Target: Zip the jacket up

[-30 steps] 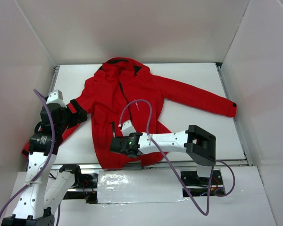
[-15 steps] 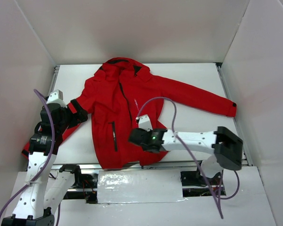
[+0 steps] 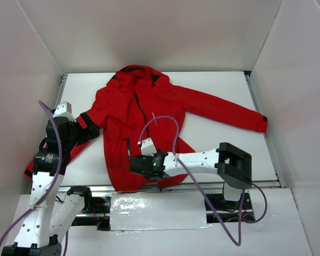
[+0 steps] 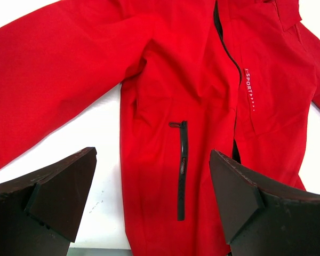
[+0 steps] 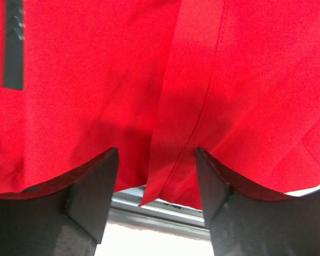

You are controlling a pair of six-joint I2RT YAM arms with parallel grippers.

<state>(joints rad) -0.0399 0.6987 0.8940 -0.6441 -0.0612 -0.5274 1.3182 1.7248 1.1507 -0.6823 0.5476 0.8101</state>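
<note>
The red jacket lies flat on the white table, hood at the far end, hem at the near edge. Its front zip is open in the lower part. My left gripper is open, held above the jacket's left side. In the left wrist view the dark pocket zip lies between its fingers. My right gripper is open and low over the hem. In the right wrist view the front flap's edge hangs between its fingers, not gripped.
The metal rail at the table's near edge runs just below the hem. The jacket's right sleeve stretches to the right. The right arm's purple cable loops over the jacket. White walls close in three sides.
The right gripper swung right across the hem half a second ago and has come back left to the lower front. The left arm has not moved.
</note>
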